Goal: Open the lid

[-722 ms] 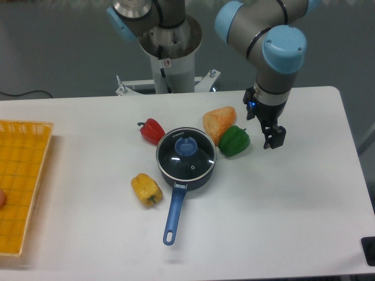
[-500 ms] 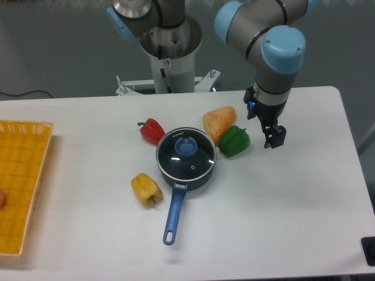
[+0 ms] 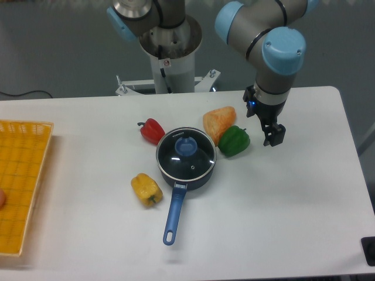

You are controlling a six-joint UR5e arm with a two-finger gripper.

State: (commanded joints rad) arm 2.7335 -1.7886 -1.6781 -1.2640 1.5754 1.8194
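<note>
The lid (image 3: 186, 153), clear glass with a thin metal rim and a blue knob (image 3: 186, 146), sits closed on the dark blue saucepan (image 3: 185, 177) near the middle of the table. The pan's long blue handle (image 3: 172, 214) points toward the front edge. My gripper (image 3: 273, 136) hangs over the table to the right of the pan, beyond the green pepper, well clear of the lid. Its dark fingers point down, stand wide apart and hold nothing.
Around the pan lie a red pepper (image 3: 152, 130), a bread roll (image 3: 219, 122), a green pepper (image 3: 234, 140) and a yellow pepper (image 3: 146, 188). A yellow basket (image 3: 20, 175) sits at the left edge. The robot base (image 3: 170, 58) stands behind the table.
The gripper has shifted very slightly; the lid, pan and peppers have not moved.
</note>
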